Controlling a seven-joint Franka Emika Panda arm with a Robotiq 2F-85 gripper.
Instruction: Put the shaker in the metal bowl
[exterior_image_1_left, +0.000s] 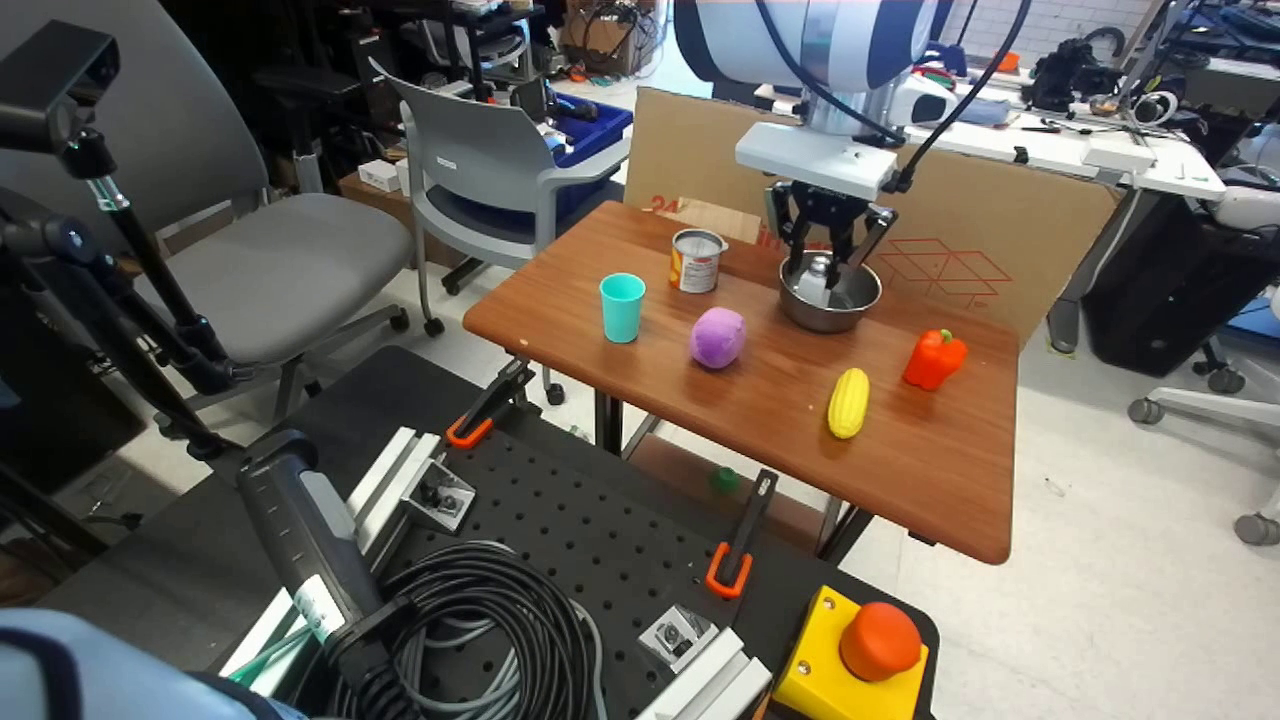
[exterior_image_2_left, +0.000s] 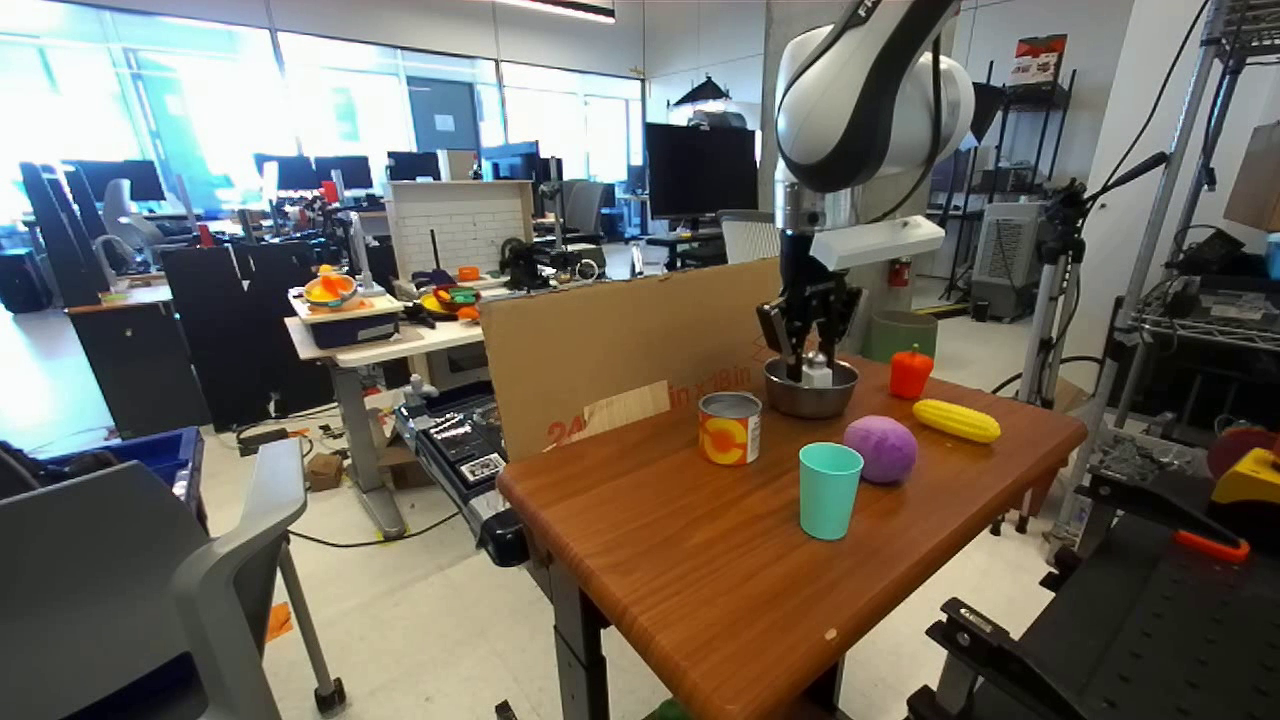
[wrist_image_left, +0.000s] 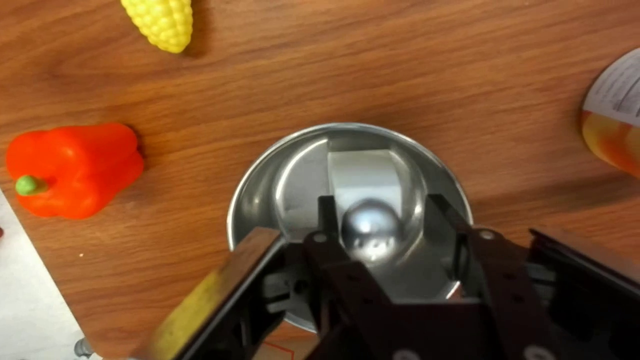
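Note:
The shaker, with a shiny domed top and a pale body, stands in the metal bowl. In both exterior views the shaker (exterior_image_1_left: 815, 284) (exterior_image_2_left: 817, 372) rises near the rim of the bowl (exterior_image_1_left: 833, 318) (exterior_image_2_left: 810, 402). In the wrist view the shaker (wrist_image_left: 367, 175) is inside the bowl (wrist_image_left: 257, 200), and I cannot tell if it leans slightly. My gripper (wrist_image_left: 381, 202) points down into the bowl with its fingers apart on either side of the shaker. The shaker is close to one finger, with a visible gap to the other. The gripper (exterior_image_1_left: 815, 268) (exterior_image_2_left: 812, 362) also shows in both exterior views.
A can (exterior_image_1_left: 697, 262), a teal cup (exterior_image_1_left: 622, 308), a purple rounded item (exterior_image_1_left: 718, 338), yellow corn (exterior_image_1_left: 849, 404) and a red pepper (exterior_image_1_left: 935, 360) stand around the bowl on the wooden table (exterior_image_1_left: 930, 470). A cardboard sheet (exterior_image_2_left: 630, 340) stands along the table's edge close to the bowl.

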